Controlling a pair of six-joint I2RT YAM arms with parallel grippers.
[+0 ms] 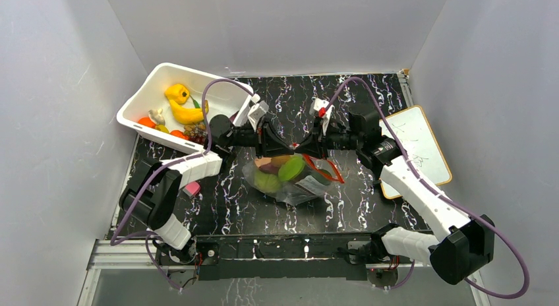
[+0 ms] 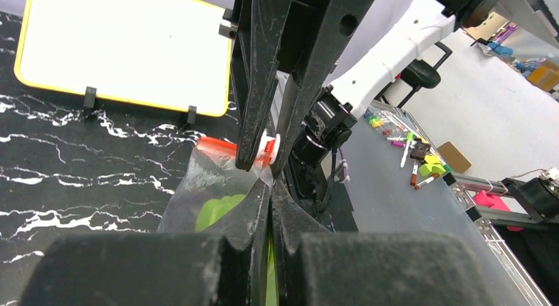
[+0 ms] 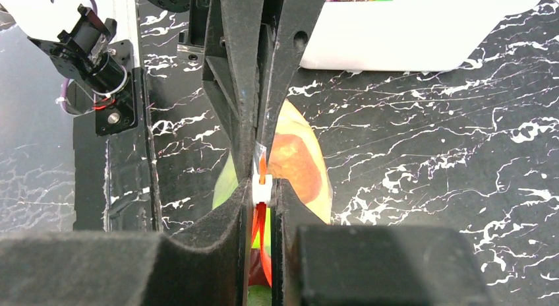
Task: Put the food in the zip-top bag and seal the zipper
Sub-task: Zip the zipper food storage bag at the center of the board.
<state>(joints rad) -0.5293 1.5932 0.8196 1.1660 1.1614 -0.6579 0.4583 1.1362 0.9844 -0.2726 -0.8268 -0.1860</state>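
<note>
sealing the bag (image 1: 290, 181)
left gripper (image 2: 270, 187) clamps its film as anchor; right gripper (image 3: 262, 187) opposite clamps the zipper (image 3: 258, 230), likely to slide it.

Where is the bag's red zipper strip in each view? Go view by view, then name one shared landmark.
Top view: zipper strip just right of centre, at the right end of the packed food.
Left wrist: zipper strip at centre, a short red stretch along the plastic's top edge.
Right wrist: zipper strip at lower centre, running vertically.
Shared landmark: the clear bag.
</note>
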